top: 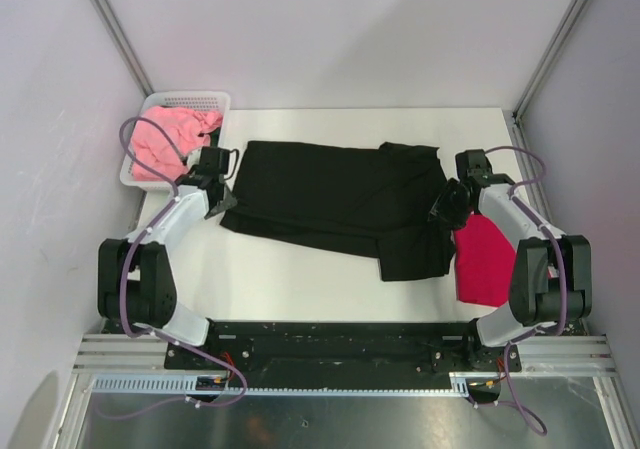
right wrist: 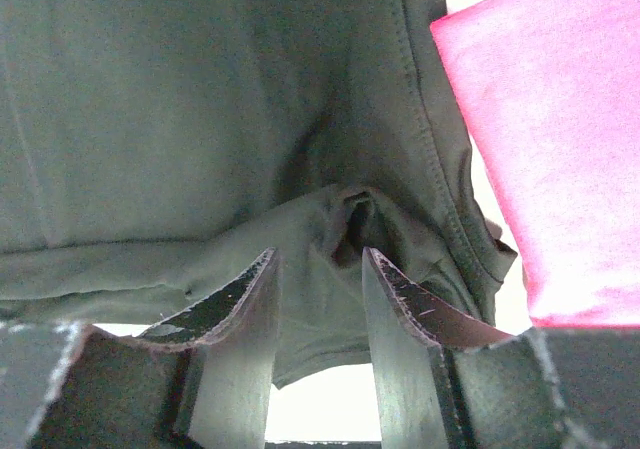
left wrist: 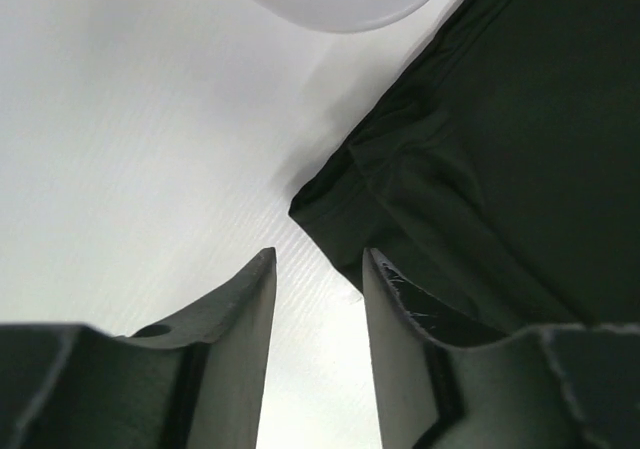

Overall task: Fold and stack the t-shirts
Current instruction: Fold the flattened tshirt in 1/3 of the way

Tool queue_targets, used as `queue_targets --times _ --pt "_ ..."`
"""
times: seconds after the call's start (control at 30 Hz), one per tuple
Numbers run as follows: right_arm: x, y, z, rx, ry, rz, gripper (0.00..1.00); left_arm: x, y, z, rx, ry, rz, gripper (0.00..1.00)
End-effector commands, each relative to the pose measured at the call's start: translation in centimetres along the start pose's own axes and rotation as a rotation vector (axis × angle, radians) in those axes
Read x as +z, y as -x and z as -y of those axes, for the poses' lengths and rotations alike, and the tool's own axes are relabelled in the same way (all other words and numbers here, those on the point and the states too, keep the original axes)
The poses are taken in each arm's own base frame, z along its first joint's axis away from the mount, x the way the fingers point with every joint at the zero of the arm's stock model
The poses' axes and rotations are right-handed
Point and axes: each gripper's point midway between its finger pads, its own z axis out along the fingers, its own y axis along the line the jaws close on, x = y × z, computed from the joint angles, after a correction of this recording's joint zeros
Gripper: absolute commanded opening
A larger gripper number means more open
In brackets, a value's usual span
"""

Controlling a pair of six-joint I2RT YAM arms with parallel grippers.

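Spanning frame centre left-to-right: black t-shirt (top: 330,199). left gripper (left wrist: 318,269) at its left edge, right gripper (right wrist: 318,264) over right end; both released.

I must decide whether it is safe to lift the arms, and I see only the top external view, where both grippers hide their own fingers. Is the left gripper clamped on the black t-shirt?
Observer: No. In the left wrist view the left gripper stands open. Mostly bare table shows between its fingers, and the corner of the black t-shirt lies just ahead of them.
Operator: And the right one?
Observer: The right gripper is open too, with black cloth under the gap, not pinched.
Operator: Is the cloth flat there?
Observer: No, a small pucker is bunched just ahead of that gripper.
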Motion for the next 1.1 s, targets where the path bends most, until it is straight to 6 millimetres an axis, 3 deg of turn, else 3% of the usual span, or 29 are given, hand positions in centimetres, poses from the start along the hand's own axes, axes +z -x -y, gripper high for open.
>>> queue_targets --times 0.0,0.2,0.53,0.63,0.83,1.07 --pt "-2.9 1.8 -1.9 -0.038 0.069 0.098 0.43 1.0 -0.7 -0.1 -0.007 -0.007 -0.019 0.41" --pt "-3.5 0.4 -3.7 -0.085 0.107 0.091 0.43 3.1 -1.6 0.3 0.021 0.014 -0.067 0.4" --pt "-2.3 -2.8 -6.8 -0.173 0.13 0.046 0.43 5.0 -1.7 0.2 0.038 0.053 -0.082 0.39" --pt "-1.9 -3.5 -7.3 -0.19 0.132 0.037 0.42 5.0 -1.4 -0.3 0.04 0.069 -0.072 0.3" --pt "-0.9 -5.1 -8.4 -0.235 0.139 0.009 0.41 4.8 -1.5 -1.1 0.042 0.095 -0.06 0.03" --pt "0.5 -7.1 -9.7 -0.294 0.152 -0.028 0.4 4.0 -1.2 -1.9 0.036 0.101 -0.028 0.03"
